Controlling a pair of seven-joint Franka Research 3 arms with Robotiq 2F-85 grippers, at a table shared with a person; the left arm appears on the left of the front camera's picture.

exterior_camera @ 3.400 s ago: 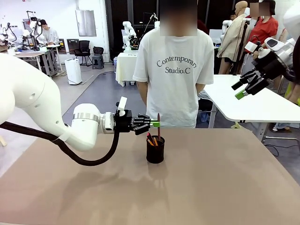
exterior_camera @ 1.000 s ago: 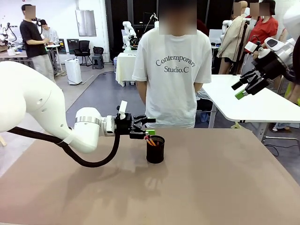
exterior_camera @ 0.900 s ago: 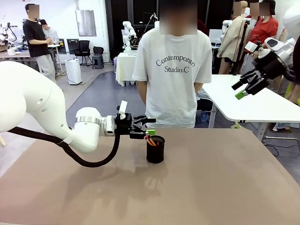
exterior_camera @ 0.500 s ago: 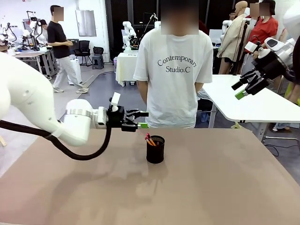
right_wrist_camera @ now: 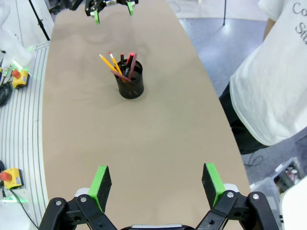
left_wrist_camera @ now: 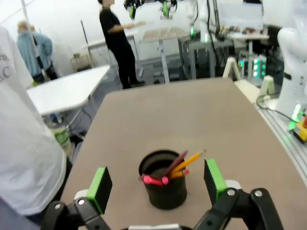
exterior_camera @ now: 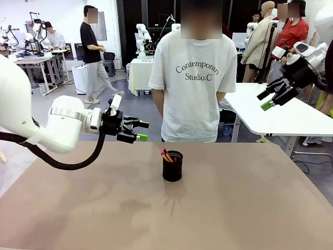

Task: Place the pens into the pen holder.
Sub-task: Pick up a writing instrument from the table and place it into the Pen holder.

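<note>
Pens (exterior_camera: 165, 154): all stand inside the pen holder (exterior_camera: 173, 166), leaning toward the cup's left rim in the front view. Left wrist view shows the yellow-orange pen (left_wrist_camera: 191, 160), the reddish-brown pen (left_wrist_camera: 174, 162) and the pinkish-red pen (left_wrist_camera: 152, 180) crossing the round rim.

Left gripper (exterior_camera: 136, 130): raised above the table (exterior_camera: 250, 203), up and to the left of the pen holder and apart from it; jaws spread wide, nothing between the green pads.

Pen holder: upright near the table's middle, in front of the person (exterior_camera: 196, 78) in a white T-shirt standing at the far edge.

Right gripper (exterior_camera: 271, 98): high at the far right, well apart from the holder; jaws wide open, empty
</note>
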